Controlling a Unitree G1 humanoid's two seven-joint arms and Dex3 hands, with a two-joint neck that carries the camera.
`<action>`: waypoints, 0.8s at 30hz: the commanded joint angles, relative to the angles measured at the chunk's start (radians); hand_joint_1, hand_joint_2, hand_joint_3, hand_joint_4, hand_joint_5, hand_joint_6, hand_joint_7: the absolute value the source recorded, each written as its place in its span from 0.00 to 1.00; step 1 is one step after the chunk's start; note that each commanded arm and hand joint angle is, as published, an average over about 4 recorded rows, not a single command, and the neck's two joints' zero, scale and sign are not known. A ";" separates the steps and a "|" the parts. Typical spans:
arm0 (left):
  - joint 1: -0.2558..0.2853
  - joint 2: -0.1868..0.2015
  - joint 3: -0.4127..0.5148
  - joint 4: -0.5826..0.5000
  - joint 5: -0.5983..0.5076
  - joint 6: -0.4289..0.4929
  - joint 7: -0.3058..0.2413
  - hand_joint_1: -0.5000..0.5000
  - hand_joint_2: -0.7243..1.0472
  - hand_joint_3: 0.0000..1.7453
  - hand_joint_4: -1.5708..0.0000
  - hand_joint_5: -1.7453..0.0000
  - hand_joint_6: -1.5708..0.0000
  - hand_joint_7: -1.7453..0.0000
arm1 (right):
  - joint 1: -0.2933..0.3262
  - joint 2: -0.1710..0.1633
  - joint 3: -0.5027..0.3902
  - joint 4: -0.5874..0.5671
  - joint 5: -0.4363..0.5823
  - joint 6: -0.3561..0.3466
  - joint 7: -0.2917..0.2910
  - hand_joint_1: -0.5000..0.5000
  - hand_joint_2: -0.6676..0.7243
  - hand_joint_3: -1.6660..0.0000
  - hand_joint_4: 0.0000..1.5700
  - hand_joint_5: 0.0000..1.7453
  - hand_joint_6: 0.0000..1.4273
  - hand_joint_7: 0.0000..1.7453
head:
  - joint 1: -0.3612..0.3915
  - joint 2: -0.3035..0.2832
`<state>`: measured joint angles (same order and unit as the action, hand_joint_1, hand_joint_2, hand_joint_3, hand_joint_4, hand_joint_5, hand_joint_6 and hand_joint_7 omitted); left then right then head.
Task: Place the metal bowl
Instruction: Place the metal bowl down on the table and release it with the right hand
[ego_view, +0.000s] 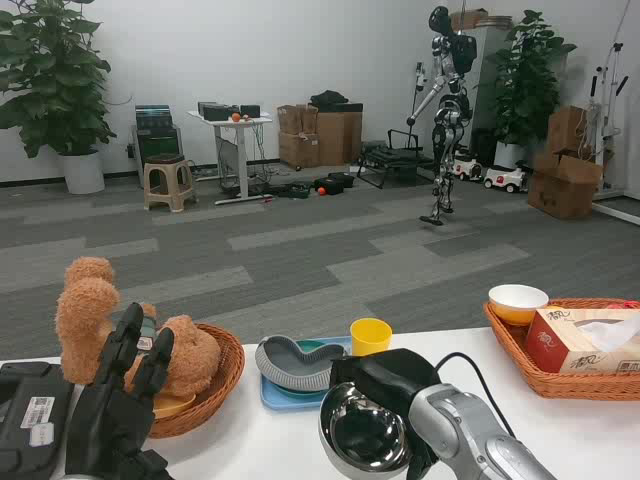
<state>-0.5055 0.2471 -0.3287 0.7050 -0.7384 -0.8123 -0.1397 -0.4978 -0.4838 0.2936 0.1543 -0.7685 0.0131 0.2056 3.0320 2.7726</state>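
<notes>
The shiny metal bowl (362, 432) is tipped toward me near the table's front middle, held at its rim by my right hand (385, 375), whose black fingers wrap over the bowl's top edge. It hovers just in front of a light blue tray (268, 395) that carries a grey dish (295, 362). My left hand (128, 395) is raised at the lower left with fingers spread and nothing in it, in front of a wicker basket (222, 385) holding a brown teddy bear (95, 315).
A yellow cup (370, 335) stands at the tray's right end. At the right, a wicker basket (545, 380) holds a white-and-orange bowl (517, 302) and a tissue box (580, 340). A black device (30, 405) lies at the left edge. A black cable (470, 365) arcs over the table.
</notes>
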 joint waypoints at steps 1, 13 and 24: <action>0.005 0.003 -0.016 0.010 -0.016 0.004 -0.011 0.00 0.10 0.00 1.00 1.00 1.00 1.00 | 0.011 0.001 0.009 0.017 0.000 -0.004 0.020 0.50 0.27 0.17 0.80 0.44 0.90 0.56 | 0.020 -0.016; 0.005 0.003 -0.016 0.011 -0.016 0.004 -0.011 0.00 0.10 0.00 1.00 1.00 1.00 1.00 | 0.011 0.001 0.009 0.027 0.000 -0.005 0.020 0.50 0.27 0.18 0.80 0.44 0.89 0.56 | 0.013 -0.010; 0.005 0.003 -0.016 0.011 -0.016 0.004 -0.011 0.00 0.10 0.00 1.00 1.00 1.00 1.00 | 0.011 0.008 0.003 0.080 -0.074 -0.025 -0.015 0.50 0.27 0.18 0.86 0.46 0.88 0.56 | 0.013 -0.018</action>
<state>-0.5055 0.2465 -0.3463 0.7075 -0.7547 -0.8120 -0.1452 -0.4961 -0.4792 0.3007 0.2175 -0.8311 -0.0046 0.2087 3.0447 2.7551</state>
